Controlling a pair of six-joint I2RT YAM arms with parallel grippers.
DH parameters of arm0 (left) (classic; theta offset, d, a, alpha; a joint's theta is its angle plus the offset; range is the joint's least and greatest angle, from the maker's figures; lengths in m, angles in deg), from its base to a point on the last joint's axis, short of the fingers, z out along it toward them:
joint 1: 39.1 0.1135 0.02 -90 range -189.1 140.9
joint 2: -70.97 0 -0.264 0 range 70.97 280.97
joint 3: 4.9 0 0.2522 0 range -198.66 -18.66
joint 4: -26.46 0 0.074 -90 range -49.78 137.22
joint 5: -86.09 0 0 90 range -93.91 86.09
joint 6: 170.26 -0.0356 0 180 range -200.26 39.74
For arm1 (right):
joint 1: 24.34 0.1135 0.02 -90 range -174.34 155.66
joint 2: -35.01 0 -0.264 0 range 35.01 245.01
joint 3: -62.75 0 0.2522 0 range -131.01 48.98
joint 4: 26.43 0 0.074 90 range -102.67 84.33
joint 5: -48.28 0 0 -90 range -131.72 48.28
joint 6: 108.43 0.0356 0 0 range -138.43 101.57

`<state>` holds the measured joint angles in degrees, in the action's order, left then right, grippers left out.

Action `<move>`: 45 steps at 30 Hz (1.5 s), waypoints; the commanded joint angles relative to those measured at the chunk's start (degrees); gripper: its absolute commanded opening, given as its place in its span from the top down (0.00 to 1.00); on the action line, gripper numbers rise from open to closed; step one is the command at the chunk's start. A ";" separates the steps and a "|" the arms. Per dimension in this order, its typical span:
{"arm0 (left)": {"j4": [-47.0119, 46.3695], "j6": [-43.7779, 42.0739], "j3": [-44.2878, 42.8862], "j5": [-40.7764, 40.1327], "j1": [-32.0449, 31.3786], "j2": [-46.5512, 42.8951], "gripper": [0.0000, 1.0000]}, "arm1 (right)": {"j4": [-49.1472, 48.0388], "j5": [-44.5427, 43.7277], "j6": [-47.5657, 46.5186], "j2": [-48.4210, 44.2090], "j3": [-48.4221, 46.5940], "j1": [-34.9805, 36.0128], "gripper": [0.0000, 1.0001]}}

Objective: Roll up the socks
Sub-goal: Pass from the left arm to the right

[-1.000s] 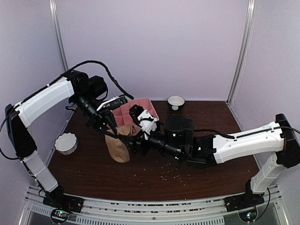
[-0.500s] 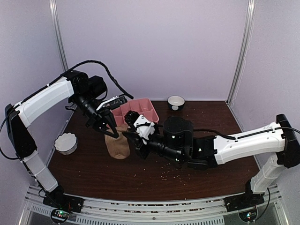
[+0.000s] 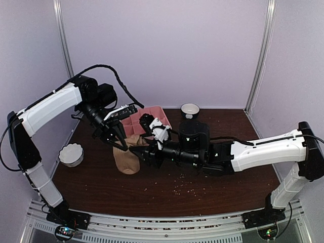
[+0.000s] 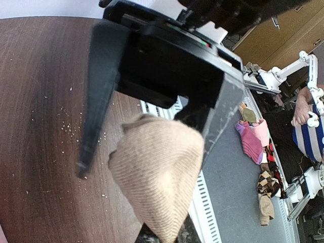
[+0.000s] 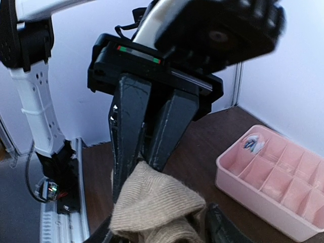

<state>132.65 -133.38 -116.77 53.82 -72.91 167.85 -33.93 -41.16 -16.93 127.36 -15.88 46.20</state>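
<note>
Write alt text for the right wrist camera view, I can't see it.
The left end effector pinches a tan sock from above, over a dark wooden table. A pink compartmented tray sits at the right.

Quick headcount from us. Two arms, the left arm (image 3: pixel 48 109) and the right arm (image 3: pixel 263 149), with one gripper apiece, so the left gripper (image 3: pixel 121 146) plus the right gripper (image 3: pixel 135 150) makes two. Held above the table (image 3: pixel 238 126) we count one sock, the tan sock (image 3: pixel 126 160). Two bowls: a white scalloped bowl (image 3: pixel 71 154) on the left and a small bowl (image 3: pixel 190 110) at the back. One pink tray (image 5: pixel 258 202); we get at least six compartments, but part of it is cut off. Crumbs (image 3: pixel 182 190): way too many to count. Off the table there's a heap of spare socks (image 4: pixel 251 140), at least three.
</note>
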 commanded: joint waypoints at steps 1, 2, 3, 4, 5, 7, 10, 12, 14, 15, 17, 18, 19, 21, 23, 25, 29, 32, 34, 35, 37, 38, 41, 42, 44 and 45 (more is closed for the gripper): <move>2.41 -1.87 -0.78 2.50 -1.01 -0.77 1.00 | -3.89 8.64 7.54 -0.90 0.73 -3.44 0.56; 2.41 -1.97 -0.70 2.40 -1.03 -0.80 1.00 | -4.62 10.33 8.23 -0.92 0.80 -3.70 0.60; 2.41 -1.98 -0.67 2.35 -1.03 -0.82 1.00 | -5.01 11.57 8.71 -0.89 0.79 -3.82 0.63; 2.37 -2.01 -0.75 2.36 -1.06 -0.75 1.00 | -5.19 12.58 9.20 -0.86 0.71 -3.94 0.68; 2.41 -2.00 -0.76 2.30 -1.07 -0.73 1.00 | -5.31 13.52 9.55 -0.84 0.70 -3.99 0.72; 2.41 -2.01 -0.86 2.04 -1.05 -0.65 1.00 | -5.90 15.34 10.27 -0.89 0.70 -4.20 0.76; 1.85 -1.47 -0.96 1.37 -1.01 -0.47 1.00 | -5.76 17.50 10.72 -1.08 0.47 -4.25 0.64; 1.36 -0.93 -1.10 0.93 -1.05 -0.46 1.00 | -6.04 18.78 11.10 -1.31 0.55 -4.23 0.55; 1.21 -0.65 -1.34 0.74 -1.08 -0.46 1.00 | -6.69 18.00 11.52 -1.63 0.87 -4.23 0.50; 1.11 -0.49 -1.34 0.70 -1.01 -0.39 1.00 | -6.67 17.92 11.76 -1.65 0.73 -4.21 0.47; 1.01 -0.32 -1.47 0.84 -1.04 -0.38 1.00 | -6.08 17.10 11.63 -1.34 0.08 -4.20 0.49; 0.97 -0.36 -1.55 0.88 -1.01 -0.38 1.00 | -4.49 16.25 11.68 -1.00 -0.53 -4.19 0.55; 0.99 -0.32 -1.52 0.89 -1.05 -0.37 1.00 | -3.77 15.63 11.69 -0.60 -1.24 -4.25 0.63; 0.99 -0.33 -1.61 0.81 -1.09 -0.51 1.00 | -2.46 15.28 12.20 0.09 -1.95 -4.29 0.76; 1.01 -0.19 -1.82 0.54 -1.05 -0.63 1.00 | -1.53 15.72 12.88 0.68 -2.43 -4.36 0.89; 0.73 0.22 -2.70 -0.15 -1.06 -0.72 1.00 | -0.23 16.17 13.21 1.18 -3.07 -4.52 1.00; -3.78 5.75 -5.54 -4.75 -1.07 -2.08 0.93 | -0.26 14.16 14.42 1.53 -3.74 -4.72 1.00; -11.05 12.37 -7.84 -11.73 -1.06 -4.57 0.16 | -0.42 9.67 15.96 2.19 -4.90 -4.72 1.00; -12.00 13.02 -10.87 -14.17 -1.02 -5.68 0.02 | -2.19 6.93 17.54 2.51 -4.41 -4.73 1.00; -11.84 13.23 -12.78 -15.04 -1.07 -6.10 0.02 | -4.99 5.76 18.44 2.50 -3.64 -4.73 1.00; -10.26 12.78 -16.89 -16.52 -1.10 -6.34 0.02 | -10.29 4.34 20.39 2.20 -1.41 -4.75 1.00; -9.46 12.53 -19.06 -17.67 -1.09 -6.69 0.02 | -13.01 4.01 21.22 2.12 -0.46 -4.76 1.00; -10.06 15.65 -22.67 -27.49 -1.08 -8.36 0.02 | -18.10 5.37 21.40 1.83 0.79 -4.73 1.00; -13.65 18.90 -20.93 -33.28 -0.94 -9.83 0.02 | -18.85 5.93 21.25 1.86 0.78 -4.76 1.00; -22.07 22.10 -12.77 -41.75 1.03 -14.53 0.02 | -19.06 7.63 20.87 2.30 0.17 -4.83 1.00; -25.27 22.38 -8.33 -42.39 2.43 -17.03 0.02 | -18.67 8.29 20.61 2.52 -0.33 -4.77 1.00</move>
<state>119.14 -117.51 -134.87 26.89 -73.47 156.99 -46.56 -34.12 3.00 129.49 -15.55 41.72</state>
